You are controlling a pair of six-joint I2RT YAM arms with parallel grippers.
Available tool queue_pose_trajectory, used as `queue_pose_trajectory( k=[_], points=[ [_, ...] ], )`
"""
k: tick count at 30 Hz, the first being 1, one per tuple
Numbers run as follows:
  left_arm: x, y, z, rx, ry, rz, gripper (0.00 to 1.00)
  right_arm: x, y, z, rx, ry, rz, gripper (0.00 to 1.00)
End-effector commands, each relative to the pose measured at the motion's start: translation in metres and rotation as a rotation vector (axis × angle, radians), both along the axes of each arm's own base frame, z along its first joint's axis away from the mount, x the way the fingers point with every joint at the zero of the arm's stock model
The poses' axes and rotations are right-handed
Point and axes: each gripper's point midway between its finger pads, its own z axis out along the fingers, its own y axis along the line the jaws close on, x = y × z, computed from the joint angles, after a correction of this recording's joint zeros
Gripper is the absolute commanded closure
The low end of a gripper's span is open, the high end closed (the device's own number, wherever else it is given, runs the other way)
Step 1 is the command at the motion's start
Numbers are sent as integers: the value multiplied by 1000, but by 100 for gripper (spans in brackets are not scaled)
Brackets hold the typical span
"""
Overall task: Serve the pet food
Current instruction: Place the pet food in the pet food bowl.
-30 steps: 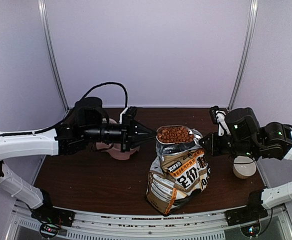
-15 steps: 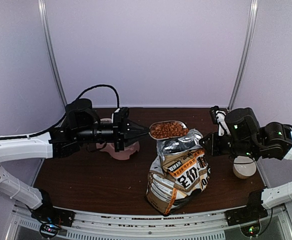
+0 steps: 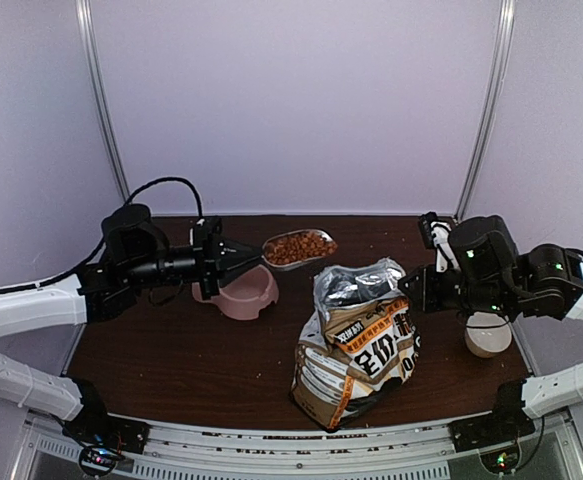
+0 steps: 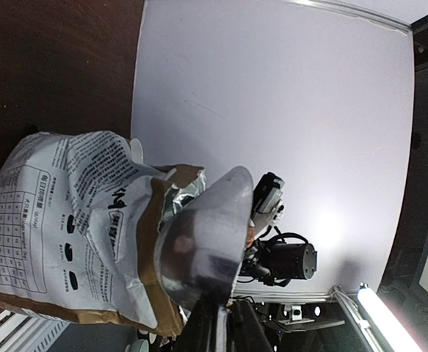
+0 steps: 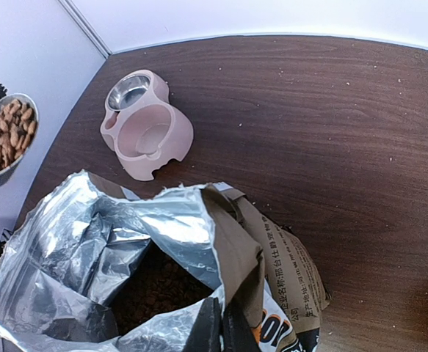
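Top external, left of centre: transfer step, left gripper (image 3: 255, 258) clamping scoop (image 4: 202, 253) of pet food (image 3: 296, 246) beside feeder (image 3: 246, 296); right gripper (image 3: 411, 285) pinching bag (image 3: 356, 345); next calls for tipping into basin

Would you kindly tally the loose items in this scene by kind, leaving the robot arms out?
Food bag: 1
Metal scoop, loaded with kibble: 1
Pink feeder: 1
White bowl: 1
Total: 4
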Motion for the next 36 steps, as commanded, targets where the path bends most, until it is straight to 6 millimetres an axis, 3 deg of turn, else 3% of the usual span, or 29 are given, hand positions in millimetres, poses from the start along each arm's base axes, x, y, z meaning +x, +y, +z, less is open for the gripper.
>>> queue_pose_trajectory(
  k=[1, 7, 12, 19, 30, 36],
  points=[
    [6, 30, 21, -64, -72, 58, 100, 8, -16, 1, -63, -24, -62, 100],
    [18, 78, -4, -29, -53, 169, 100, 8, -15, 1, -71, -24, -59, 100],
    [32, 121, -38, 25, -17, 276, 100, 9, -13, 1, -71, -24, -56, 100],
    [49, 156, -73, 68, 24, 360, 100, 9, -12, 4, -67, -28, -51, 100],
    [81, 159, -110, 202, 35, 351, 100, 11, -6, 4, -61, -29, -42, 100],
    [101, 153, -117, 274, 27, 324, 100, 11, -3, 5, -57, -27, -34, 100]
  ],
)
